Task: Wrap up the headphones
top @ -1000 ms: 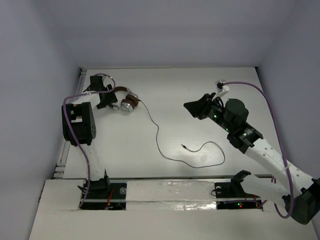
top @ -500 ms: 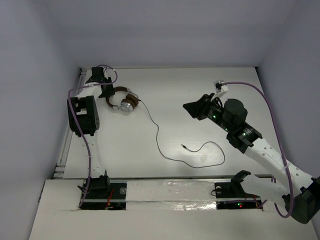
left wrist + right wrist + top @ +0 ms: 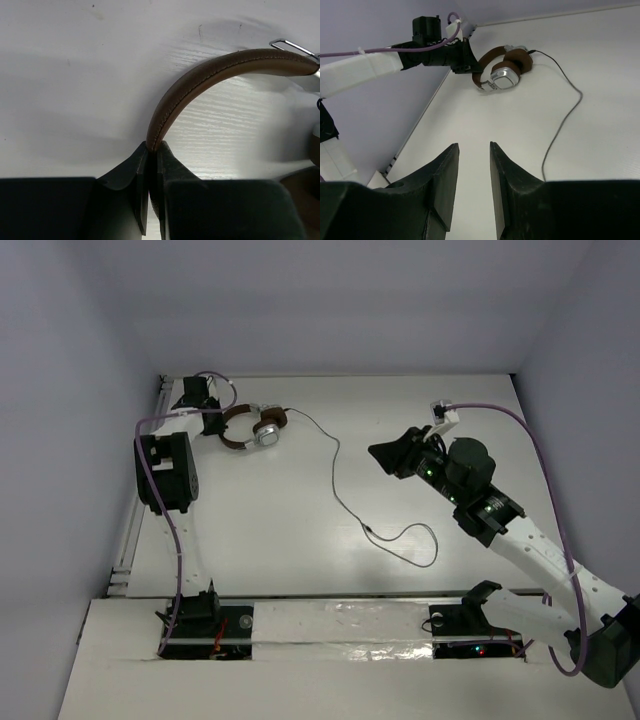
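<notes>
Upper left, headphones (image 3: 255, 426): near the back corner; headband (image 3: 200, 80) pinched thinly.
Left gripper (image 3: 151, 149): clamped on headband edge.
Right gripper (image 3: 474, 150): slightly parted, empty, mid-right.
Cord (image 3: 335, 475): trailing loose toward centre.
Risk: likely slip from that narrow pinch; dragging cord could snag or tangle.

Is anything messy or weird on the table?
Only the cord: instead of being wound up, it trails loosely from the headphones across the table, ending in a loop near the middle. The left gripper pinches the brown headband. Nothing looks broken or spilled.
</notes>
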Controlling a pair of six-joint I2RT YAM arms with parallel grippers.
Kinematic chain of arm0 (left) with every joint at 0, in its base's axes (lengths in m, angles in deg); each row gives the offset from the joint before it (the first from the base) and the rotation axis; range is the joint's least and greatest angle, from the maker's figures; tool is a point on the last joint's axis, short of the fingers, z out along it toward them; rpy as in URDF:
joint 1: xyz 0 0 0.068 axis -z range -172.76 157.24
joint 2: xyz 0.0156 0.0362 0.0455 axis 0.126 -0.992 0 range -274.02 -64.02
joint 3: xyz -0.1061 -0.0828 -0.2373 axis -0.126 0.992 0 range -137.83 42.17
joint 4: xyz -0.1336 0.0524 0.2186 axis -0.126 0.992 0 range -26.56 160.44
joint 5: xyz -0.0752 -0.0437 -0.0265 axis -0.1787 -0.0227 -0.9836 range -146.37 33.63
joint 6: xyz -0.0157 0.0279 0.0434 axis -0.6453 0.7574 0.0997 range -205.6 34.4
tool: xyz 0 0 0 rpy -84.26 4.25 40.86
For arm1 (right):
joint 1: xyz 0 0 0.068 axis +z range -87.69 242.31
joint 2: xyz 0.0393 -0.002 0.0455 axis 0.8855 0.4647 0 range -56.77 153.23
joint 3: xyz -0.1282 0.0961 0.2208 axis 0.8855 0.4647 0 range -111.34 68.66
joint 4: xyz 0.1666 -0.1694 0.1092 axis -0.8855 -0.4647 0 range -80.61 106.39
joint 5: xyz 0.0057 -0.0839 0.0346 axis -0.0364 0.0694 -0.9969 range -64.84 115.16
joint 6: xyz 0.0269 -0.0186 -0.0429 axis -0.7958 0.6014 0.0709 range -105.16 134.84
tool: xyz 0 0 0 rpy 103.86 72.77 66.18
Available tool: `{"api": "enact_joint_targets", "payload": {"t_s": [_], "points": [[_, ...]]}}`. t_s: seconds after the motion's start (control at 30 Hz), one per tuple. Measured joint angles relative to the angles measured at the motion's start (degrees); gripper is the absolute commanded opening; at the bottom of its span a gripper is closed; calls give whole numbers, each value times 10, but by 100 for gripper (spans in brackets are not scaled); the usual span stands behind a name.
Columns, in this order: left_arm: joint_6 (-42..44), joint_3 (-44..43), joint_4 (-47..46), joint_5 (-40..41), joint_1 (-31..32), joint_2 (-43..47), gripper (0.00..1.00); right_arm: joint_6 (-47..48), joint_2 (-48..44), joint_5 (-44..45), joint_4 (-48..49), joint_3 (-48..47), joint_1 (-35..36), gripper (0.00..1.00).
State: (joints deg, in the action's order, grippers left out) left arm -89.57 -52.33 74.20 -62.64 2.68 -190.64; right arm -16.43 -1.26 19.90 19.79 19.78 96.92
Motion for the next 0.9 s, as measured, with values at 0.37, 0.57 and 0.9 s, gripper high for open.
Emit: {"api": "enact_joint_targets", "payload": {"t_s": [0.37,0.57,0.9], "points": [[-47,75,-17,-66,0,76,0,6,-6,2,3,0,0,0],[-103,128,-14,-107,4,238,0,17,1,-18,20,0,0,38],[-200,131,-35,-254,4,397,0,40,103,-48,50,2,0,68]]}}
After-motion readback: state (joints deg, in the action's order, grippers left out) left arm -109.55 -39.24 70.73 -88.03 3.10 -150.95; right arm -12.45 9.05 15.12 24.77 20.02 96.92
